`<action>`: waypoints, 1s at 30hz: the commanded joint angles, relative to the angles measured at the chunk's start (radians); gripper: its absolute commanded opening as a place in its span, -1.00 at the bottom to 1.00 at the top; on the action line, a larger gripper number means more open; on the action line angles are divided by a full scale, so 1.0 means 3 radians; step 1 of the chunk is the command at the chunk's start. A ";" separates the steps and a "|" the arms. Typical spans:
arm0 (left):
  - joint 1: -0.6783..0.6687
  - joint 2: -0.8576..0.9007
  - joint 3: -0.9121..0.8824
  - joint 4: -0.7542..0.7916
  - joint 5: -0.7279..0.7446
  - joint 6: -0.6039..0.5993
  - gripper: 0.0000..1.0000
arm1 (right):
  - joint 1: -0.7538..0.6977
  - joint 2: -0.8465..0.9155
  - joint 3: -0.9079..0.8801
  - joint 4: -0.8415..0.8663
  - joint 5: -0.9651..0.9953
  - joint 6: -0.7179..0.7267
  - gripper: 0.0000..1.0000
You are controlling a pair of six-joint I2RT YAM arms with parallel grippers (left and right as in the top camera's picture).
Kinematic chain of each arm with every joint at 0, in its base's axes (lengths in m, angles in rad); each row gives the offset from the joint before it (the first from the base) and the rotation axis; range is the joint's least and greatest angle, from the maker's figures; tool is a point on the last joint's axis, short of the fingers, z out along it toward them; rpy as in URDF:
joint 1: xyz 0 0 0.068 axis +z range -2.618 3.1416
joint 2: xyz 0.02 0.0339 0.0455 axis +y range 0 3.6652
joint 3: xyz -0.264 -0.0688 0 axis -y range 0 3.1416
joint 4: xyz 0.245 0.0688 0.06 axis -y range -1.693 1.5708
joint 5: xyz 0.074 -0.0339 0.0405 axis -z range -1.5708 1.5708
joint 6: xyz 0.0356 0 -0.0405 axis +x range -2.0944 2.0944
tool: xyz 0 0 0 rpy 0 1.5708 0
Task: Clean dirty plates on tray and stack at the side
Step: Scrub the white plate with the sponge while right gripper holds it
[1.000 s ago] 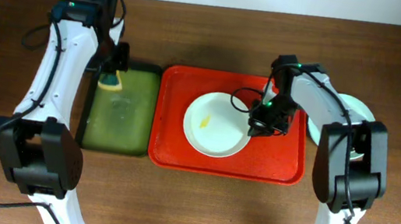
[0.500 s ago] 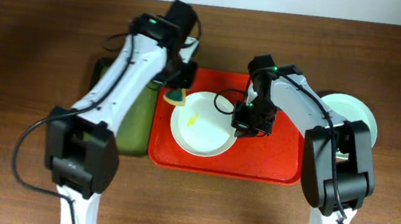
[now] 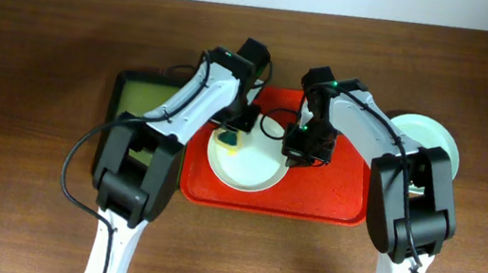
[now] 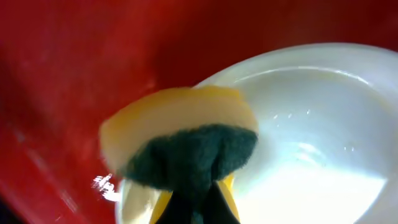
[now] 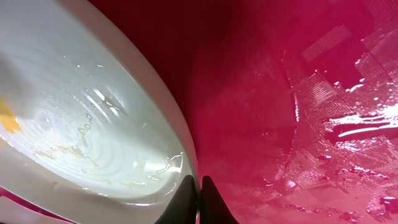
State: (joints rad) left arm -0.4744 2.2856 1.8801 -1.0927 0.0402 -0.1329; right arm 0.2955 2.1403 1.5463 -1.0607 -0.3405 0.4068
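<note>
A white plate (image 3: 249, 168) lies on the red tray (image 3: 343, 184), left of middle. My left gripper (image 3: 230, 135) is shut on a yellow and dark green sponge (image 4: 180, 134) and holds it at the plate's upper left rim (image 4: 323, 124). My right gripper (image 3: 298, 150) is shut on the plate's right rim (image 5: 180, 152); the plate is wet, with a yellow smear (image 5: 7, 118) at its left. A pale mint plate (image 3: 439, 145) lies on the table to the right of the tray. No light blue plate shows apart from it.
A dark green tray (image 3: 139, 103) lies left of the red tray, partly under my left arm. The red tray's floor (image 5: 311, 124) is wet. Brown table wood surrounds both trays.
My left arm swung right from the green tray with the sponge and now has it over the white plate's upper left. The plate shifted left on the tray early on; my right gripper has stayed on its rim.
</note>
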 commanded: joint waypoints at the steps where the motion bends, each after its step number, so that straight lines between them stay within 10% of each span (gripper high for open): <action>1: -0.0191 0.0037 -0.0366 0.0267 -0.0088 -0.0178 -1.00 | 0.0022 -0.0019 -0.0019 0.0023 0.0153 -0.0029 -0.92; 12: 0.0150 -0.0566 0.0109 -0.0022 0.0601 0.0158 -1.00 | 0.0022 -0.0019 -0.0019 0.0024 0.0154 -0.0031 -0.92; 23: -0.0074 -0.0532 -0.1261 0.0792 -0.0435 -0.0515 -1.00 | 0.0022 -0.0019 -0.0019 0.0036 0.0154 -0.0031 -0.92; 27: -0.0067 -0.0533 -0.1330 0.0818 0.1148 -0.0046 -1.00 | 0.0022 -0.0019 -0.0019 0.0048 0.0154 -0.0031 -0.92; 30: 0.0018 -0.0565 -0.0971 0.0629 0.1375 -0.0024 -1.00 | 0.0022 -0.0019 -0.0019 0.0048 0.0154 -0.0031 -0.92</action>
State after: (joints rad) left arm -0.4767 2.1075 1.5131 -0.8616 0.2935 -0.1783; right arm 0.2955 2.1403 1.5463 -1.0512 -0.3328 0.4068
